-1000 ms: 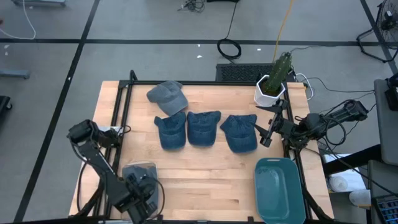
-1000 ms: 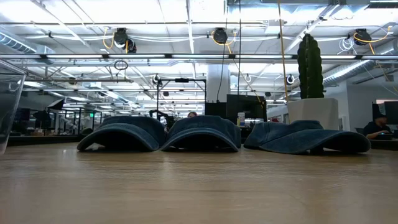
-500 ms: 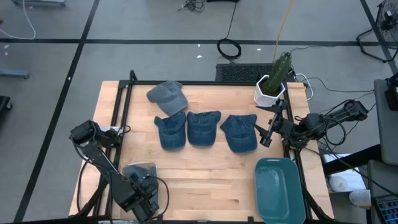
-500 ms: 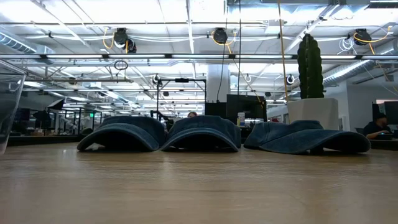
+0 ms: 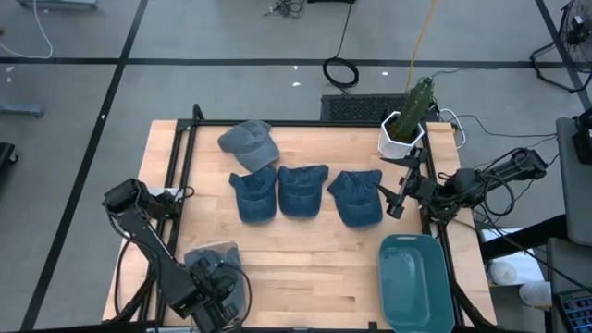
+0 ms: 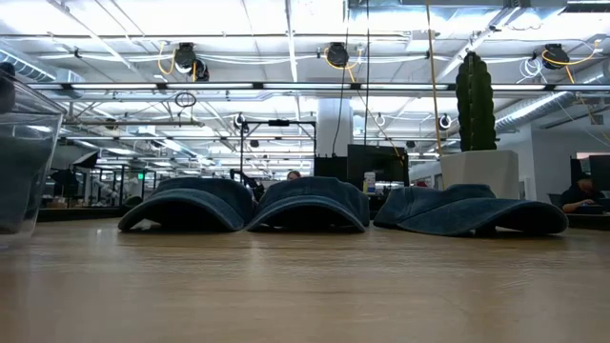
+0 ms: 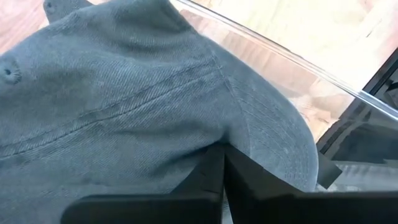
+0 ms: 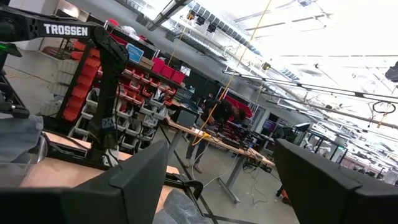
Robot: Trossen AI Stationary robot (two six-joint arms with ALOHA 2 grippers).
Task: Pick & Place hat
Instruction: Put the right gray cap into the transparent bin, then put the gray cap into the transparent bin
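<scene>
While my left end effector (image 7: 217,180) is just starting to open over the grey twill hat (image 7: 143,93) inside the clear bin (image 5: 208,259) at the desk's (image 5: 305,250) front-left corner, my right end effector (image 5: 396,199) waits open by the right edge, beside three rounded denim caps (image 5: 303,192).

light: bright, even, overhead ceiling lamps | shadows: soft | glare: right wrist view | blur: low-view foreground
</scene>
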